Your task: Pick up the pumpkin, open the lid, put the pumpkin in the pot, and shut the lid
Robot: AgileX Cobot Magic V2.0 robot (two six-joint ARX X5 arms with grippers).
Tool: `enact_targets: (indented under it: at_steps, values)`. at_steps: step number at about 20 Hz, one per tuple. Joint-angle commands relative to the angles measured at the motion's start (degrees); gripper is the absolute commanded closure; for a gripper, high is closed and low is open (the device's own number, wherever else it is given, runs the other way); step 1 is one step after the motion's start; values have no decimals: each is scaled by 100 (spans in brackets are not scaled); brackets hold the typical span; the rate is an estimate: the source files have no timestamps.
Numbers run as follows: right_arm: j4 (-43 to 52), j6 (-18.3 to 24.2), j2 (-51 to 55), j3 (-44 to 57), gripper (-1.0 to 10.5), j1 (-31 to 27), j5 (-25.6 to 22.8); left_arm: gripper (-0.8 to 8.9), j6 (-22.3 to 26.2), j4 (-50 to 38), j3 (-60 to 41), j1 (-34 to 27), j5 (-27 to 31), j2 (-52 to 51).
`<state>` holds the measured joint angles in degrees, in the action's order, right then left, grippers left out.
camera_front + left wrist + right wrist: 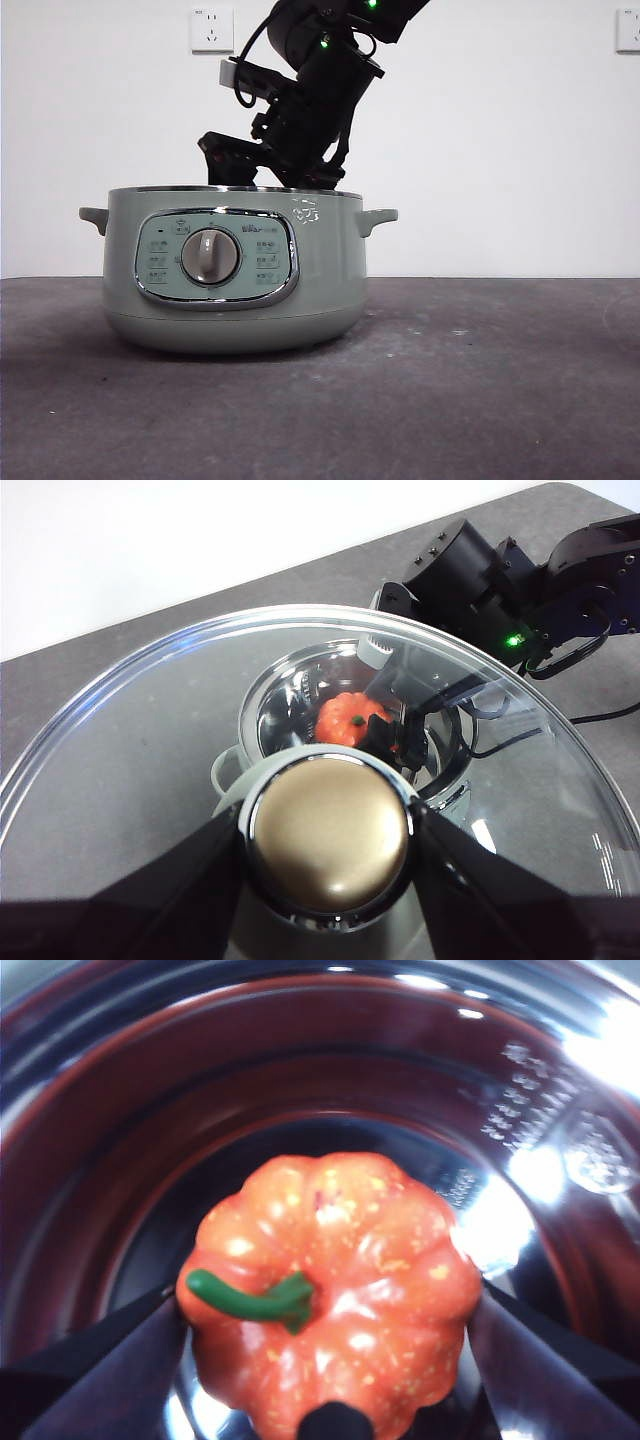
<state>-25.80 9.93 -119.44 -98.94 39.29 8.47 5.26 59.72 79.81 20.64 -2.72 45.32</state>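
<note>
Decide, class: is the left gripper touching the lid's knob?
Touching. The left wrist view shows the left gripper with its jaws pressed against both sides of the knob of the lid.

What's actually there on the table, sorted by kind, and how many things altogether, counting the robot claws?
Pots: 1, the green pot, open.
Lids: 1, the glass lid, held up by its knob in the left gripper.
Pumpkins: 1, the orange pumpkin, held inside the pot by the right gripper.
Grippers: 2.
Total: 5.
</note>
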Motion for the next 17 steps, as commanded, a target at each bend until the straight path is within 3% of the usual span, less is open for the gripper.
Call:
enact_targets:
  at_steps: [1, 5, 6, 8, 9, 17]
  values:
    - [-155, 177, -116, -9, 959, 39, -7, 822, -57, -249, 17, -9, -33, -63]
    - [-435, 221, -181, -9, 943, 55, 0, 822, -57, -175, 17, -9, -48, -63]
    - [-422, 216, -181, -9, 862, 57, 2, 822, -57, -151, 17, -9, -48, -63]
    - [-417, 157, -181, -9, 524, 55, -9, 822, -57, -133, 17, -9, -48, -63]
    - [-417, 81, -181, -9, 414, 55, -7, 822, -57, -133, 17, -9, -52, -63]
    - [-404, -2, 7, -42, 401, 55, -170, 822, -52, -149, 17, -9, -59, -50]
